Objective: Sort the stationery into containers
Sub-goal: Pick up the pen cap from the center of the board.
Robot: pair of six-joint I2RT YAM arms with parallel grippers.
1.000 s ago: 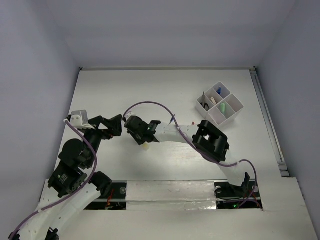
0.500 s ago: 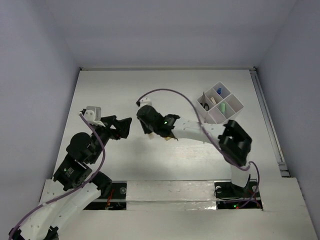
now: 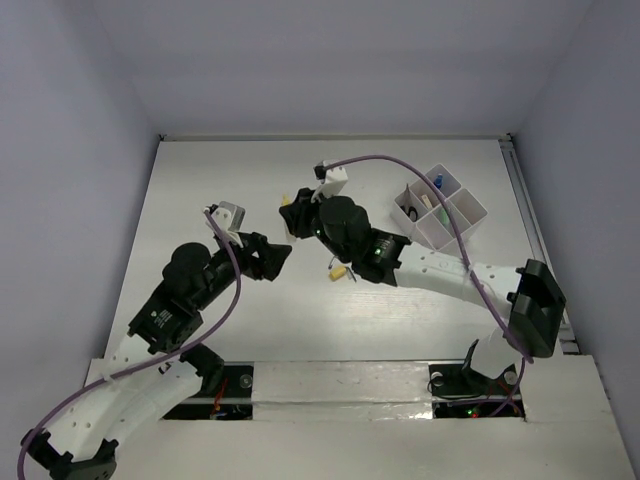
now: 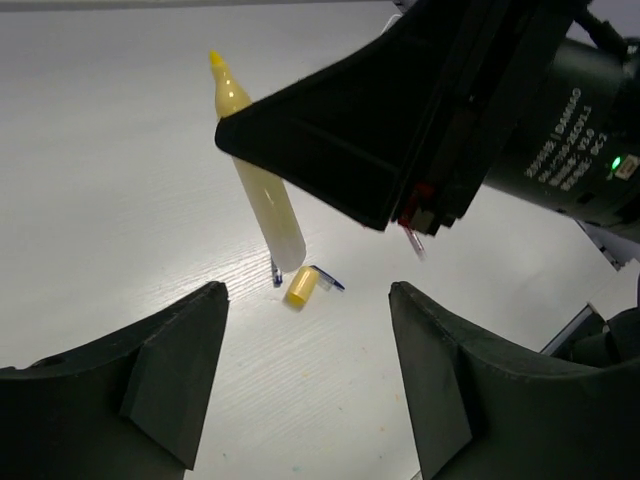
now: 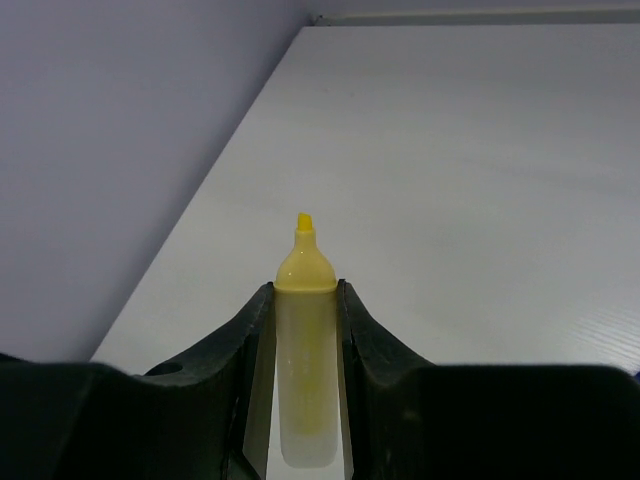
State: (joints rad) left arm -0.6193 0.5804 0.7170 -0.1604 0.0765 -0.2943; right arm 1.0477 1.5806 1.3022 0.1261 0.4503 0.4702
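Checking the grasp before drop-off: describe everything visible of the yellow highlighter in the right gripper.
The yellow highlighter is a short stick: pale, translucent-looking plastic barrel, rounded brighter-yellow shoulder, small chisel tip, no cap on. The right gripper clamps its barrel from both sides, tip pointing out past the jaws. It hangs tilted above the table, touching nothing else. A loose yellow cap lies on the table beneath.
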